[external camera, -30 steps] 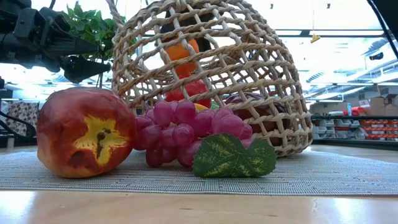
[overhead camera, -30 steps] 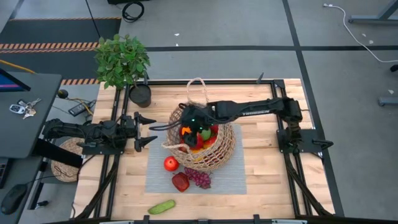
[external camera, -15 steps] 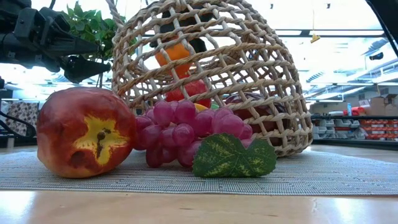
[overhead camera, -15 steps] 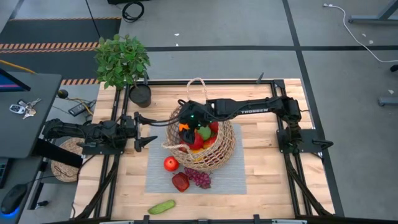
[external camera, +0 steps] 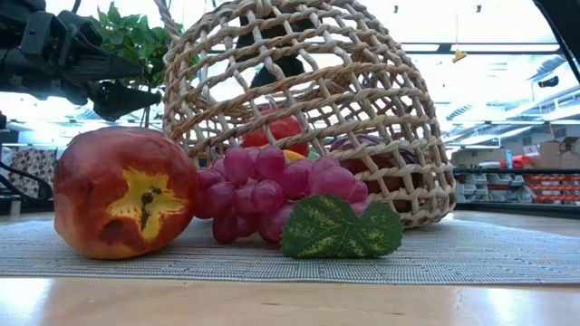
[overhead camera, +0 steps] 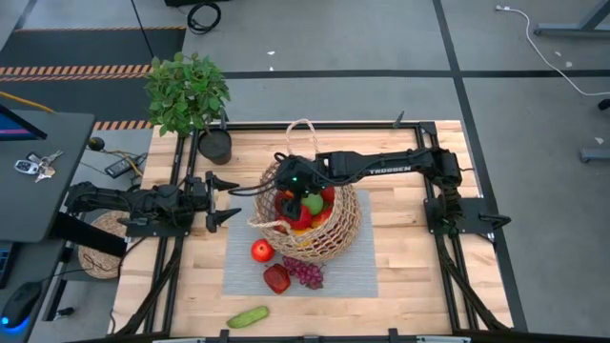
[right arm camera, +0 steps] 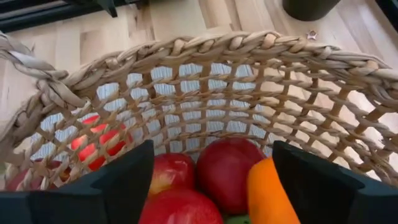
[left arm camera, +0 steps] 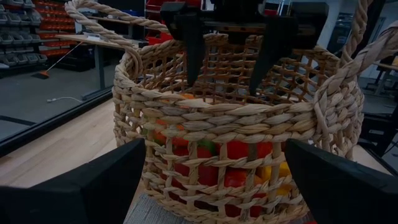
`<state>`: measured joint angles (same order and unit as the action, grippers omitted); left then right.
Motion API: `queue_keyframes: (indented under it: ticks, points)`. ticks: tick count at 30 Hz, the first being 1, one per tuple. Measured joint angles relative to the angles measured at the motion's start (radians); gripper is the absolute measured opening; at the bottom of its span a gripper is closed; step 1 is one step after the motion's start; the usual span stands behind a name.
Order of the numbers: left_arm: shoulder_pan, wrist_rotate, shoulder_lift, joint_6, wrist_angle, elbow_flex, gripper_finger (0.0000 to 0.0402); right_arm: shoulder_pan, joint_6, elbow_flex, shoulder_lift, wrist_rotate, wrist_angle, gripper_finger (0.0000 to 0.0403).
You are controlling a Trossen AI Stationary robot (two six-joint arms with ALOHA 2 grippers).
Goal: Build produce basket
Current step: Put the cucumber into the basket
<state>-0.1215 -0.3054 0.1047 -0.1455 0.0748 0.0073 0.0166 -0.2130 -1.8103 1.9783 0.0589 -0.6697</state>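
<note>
The tan wicker basket point(overhead camera: 315, 224) stands on a grey mat point(overhead camera: 353, 276), filled with produce: red apples point(right arm camera: 221, 168), a green pear point(overhead camera: 314, 203) and an orange point(right arm camera: 267, 193). My right gripper point(overhead camera: 294, 189) hangs open just above the basket's inside, pointing slantwise down, with nothing between its fingers point(left arm camera: 193, 43). The orange lies on the other fruit, below and beside one finger. My left gripper point(overhead camera: 227, 200) waits open and level at the basket's left, apart from it. A red apple point(overhead camera: 262, 251), a dark red fruit point(overhead camera: 276, 278), purple grapes point(overhead camera: 305, 273) and a cucumber point(overhead camera: 248, 316) lie outside the basket.
A leafy potted plant point(overhead camera: 188, 90) in a black pot point(overhead camera: 215, 146) stands at the table's far left corner. The basket's looped handle point(overhead camera: 303, 133) rises at its far side. The cucumber lies near the table's front edge. Bare wood shows right of the mat point(overhead camera: 400, 248).
My right gripper has opened over the basket and let go of the orange. The orange, held high inside the basket a second ago, has dropped onto the fruit below. The gripper has shifted slightly toward the basket's far side.
</note>
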Motion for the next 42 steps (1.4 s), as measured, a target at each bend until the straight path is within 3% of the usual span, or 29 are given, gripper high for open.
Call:
queue_keyframes:
  ticks: [5,11,14,21,29,38,42]
  points:
    - [0.000,0.000,0.000,0.000,0.000,0.000,0.0392,0.000,0.014,0.000,-0.049,0.008,0.001,0.0361]
    - [0.000,0.000,0.000,0.000,0.000,0.000,0.0392,-0.028,0.032,0.000,-0.168,0.079,0.003,0.0360]
    - [0.000,0.000,0.000,0.000,0.000,0.000,0.0392,-0.085,0.053,0.000,-0.227,0.129,0.014,0.0356]
    - [0.000,0.000,0.000,0.000,0.000,0.000,0.0392,-0.321,0.193,0.000,-0.274,0.376,0.131,0.0352]
    - [0.000,0.000,0.000,0.000,0.001,0.000,0.0392,-0.521,0.231,-0.001,-0.178,0.450,0.223,0.0352]
    - [0.000,0.000,0.000,0.000,0.001,0.000,0.0392,-0.573,0.219,0.000,0.036,0.440,0.281,0.0352]
    - [0.000,0.000,0.000,0.000,0.002,0.000,0.0392,-0.569,0.247,0.000,0.122,0.361,0.341,0.0352]
